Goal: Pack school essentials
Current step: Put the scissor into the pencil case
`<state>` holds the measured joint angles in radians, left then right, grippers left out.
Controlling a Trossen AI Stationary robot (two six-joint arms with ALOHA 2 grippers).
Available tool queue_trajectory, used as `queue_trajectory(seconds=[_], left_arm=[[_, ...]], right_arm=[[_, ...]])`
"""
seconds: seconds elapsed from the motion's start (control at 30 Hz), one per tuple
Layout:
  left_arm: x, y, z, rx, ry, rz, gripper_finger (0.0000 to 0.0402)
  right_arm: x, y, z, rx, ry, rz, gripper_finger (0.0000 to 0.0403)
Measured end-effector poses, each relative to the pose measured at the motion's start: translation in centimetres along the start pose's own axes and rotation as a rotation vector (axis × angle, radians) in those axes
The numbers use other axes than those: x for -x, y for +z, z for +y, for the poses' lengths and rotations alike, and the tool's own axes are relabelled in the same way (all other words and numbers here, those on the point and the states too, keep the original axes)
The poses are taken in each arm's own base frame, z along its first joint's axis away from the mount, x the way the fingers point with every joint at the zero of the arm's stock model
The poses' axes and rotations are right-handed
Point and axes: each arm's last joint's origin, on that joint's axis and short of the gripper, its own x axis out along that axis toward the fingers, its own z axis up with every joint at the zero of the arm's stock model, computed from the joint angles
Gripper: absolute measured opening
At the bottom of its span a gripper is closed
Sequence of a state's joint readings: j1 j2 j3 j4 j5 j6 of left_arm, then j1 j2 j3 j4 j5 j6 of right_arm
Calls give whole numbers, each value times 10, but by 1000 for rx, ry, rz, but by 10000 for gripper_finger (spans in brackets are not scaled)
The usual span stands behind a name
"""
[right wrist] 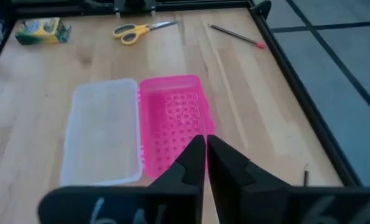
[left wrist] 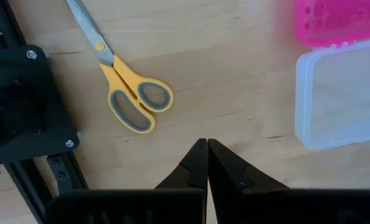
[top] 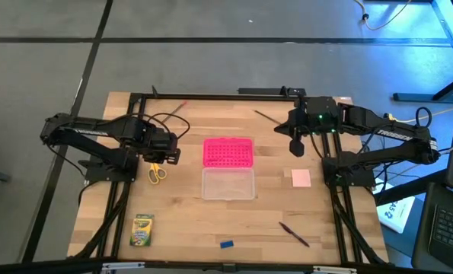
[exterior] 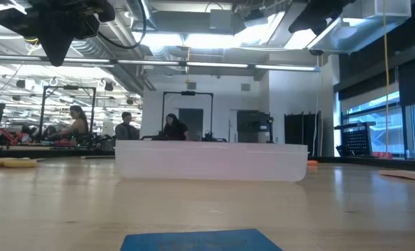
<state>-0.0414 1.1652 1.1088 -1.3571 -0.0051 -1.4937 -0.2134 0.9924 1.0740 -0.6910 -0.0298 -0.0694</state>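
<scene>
The yellow-handled scissors (top: 157, 173) (left wrist: 132, 93) lie flat on the wood just near-side of my left gripper (top: 162, 149) (left wrist: 207, 147). That gripper hangs above the table, shut and pointing down. My right gripper (top: 296, 144) (right wrist: 206, 140) is shut and raised right of the pink dotted lid (top: 228, 152), slanting down toward it. The crayon box (top: 142, 230), blue eraser (top: 226, 244) and a dark pen (top: 293, 234) lie near the front edge. The pale pink pad (top: 301, 178) lies at the right. Two pencils (top: 268, 116) (top: 177, 109) lie at the back.
The clear plastic box (top: 228, 183) (exterior: 210, 160) stands at the table's middle, its far edge against the pink lid (right wrist: 172, 118). Black frame rails (top: 127, 183) (top: 336, 198) run along both sides of the table. Bare wood lies between the box and the front edge.
</scene>
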Motion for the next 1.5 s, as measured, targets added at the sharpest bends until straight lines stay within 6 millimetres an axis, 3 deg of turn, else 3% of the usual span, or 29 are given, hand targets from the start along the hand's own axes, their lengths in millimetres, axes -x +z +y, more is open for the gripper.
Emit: queue_trajectory(seconds=[0.33,1.2,1.5], left_arm=[[0,0,-1,48,-8,-12,0],[0,0,0,44,0,-53,0],[-2,-8,3,145,59,-47,0]], right_arm=[[1,0,9,147,295,-41,21],[1,0,9,148,303,-42,21],[1,1,9,148,303,-42,21]])
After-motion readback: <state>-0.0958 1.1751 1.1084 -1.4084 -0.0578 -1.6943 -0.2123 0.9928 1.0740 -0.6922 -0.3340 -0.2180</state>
